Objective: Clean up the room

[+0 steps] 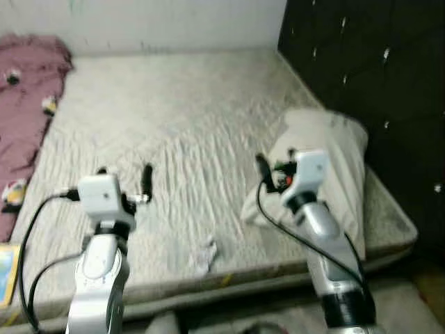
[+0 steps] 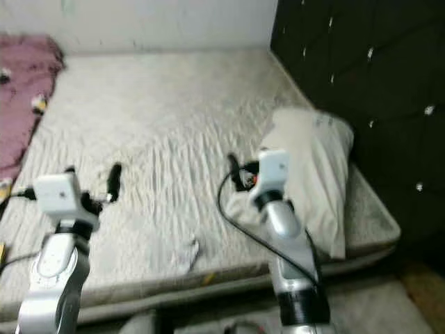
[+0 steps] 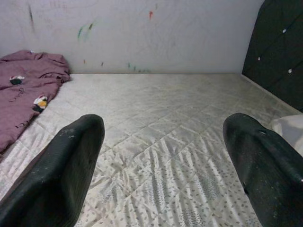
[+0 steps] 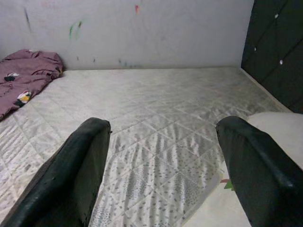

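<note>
Mattress (image 1: 174, 132) stretches out before me, bare and covered in a wrinkled, quilted, pale sheet, running back to a white wall (image 3: 142, 33) marked with small streaks of colour. Both my arms reach forward over its near edge. My left gripper (image 1: 125, 182) hovers above the sheet on the left side, its two black fingers (image 3: 57, 175) spread wide apart with nothing between them; through the gap I see only quilted fabric. My right gripper (image 1: 268, 170) is held over the right part of the bed, fingers (image 4: 71, 175) likewise parted wide and holding nothing, and it sits just beside a white pillow (image 1: 330, 174). The pillow lies crumpled along the right side of the mattress, close to the dark tufted headboard (image 1: 368, 76) with its small shiny studs; a corner of it shows near my right finger, where a bit of coloured print appears on the fabric.

Between my two arms, near the front edge of the mattress, lies a small crumpled white scrap (image 1: 204, 255); whether it is tissue or cloth I cannot tell. Far off on the left, a maroon blanket (image 1: 24, 104) with little printed figures is bunched along the mattress edge and up towards the wall. A blue and yellow item (image 1: 7, 271) peeks in at the left, on the bed near its front edge, too cropped to identify.
</note>
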Robot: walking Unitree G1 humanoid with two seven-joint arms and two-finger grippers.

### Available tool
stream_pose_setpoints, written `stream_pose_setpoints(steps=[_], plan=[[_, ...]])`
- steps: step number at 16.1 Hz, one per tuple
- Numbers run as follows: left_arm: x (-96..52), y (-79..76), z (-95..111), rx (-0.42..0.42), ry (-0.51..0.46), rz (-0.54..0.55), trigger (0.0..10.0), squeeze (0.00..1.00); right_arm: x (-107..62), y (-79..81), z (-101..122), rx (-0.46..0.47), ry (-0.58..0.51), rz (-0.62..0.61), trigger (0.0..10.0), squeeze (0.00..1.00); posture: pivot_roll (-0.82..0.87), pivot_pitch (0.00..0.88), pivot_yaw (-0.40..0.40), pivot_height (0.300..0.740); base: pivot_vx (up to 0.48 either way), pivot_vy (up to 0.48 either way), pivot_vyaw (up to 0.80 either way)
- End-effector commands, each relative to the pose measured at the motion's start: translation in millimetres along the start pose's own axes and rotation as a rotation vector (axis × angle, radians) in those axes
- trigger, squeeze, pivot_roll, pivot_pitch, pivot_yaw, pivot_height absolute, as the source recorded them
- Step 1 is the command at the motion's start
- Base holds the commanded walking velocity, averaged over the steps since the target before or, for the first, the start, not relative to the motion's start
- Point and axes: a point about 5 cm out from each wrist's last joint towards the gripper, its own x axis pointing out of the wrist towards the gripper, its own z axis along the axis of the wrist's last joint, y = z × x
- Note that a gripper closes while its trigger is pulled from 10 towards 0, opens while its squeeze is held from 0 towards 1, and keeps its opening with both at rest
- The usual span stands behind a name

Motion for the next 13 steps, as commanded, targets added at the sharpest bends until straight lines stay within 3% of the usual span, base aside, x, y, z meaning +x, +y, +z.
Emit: stream_pose_setpoints(steps=[1,4,10,13], plan=[[-1.1,-2.2,1.7,0.008,-0.003,-0.001,10.0,0.0,-2.4,-7.5,2.0,-0.013,-0.005,-0.021,10.0,0.0,-0.02,0.05,-0.013,0.74,0.0,0.0,0.0],[-3.8,0.7,0.2,0.028,0.011,0.025,10.0,0.0,-4.9,-9.0,-0.5,-0.008,0.005,-0.028,10.0,0.0,-0.01,0.07,-0.011,0.74,0.0,0.0,0.0],[-8.0,-1.5,0.1,0.022,0.03,-0.002,10.0,0.0,-5.7,-8.1,-1.3,-0.035,0.012,-0.028,10.0,0.0,-0.01,0.1,-0.005,0.74,0.0,0.0,0.67],[-10.9,4.6,-3.0,0.058,0.05,0.026,10.0,0.0,-6.8,-10.4,-2.2,-0.012,0.01,-0.056,10.0,0.0,0.0,0.105,0.001,0.74,0.0,0.0,0.0]])
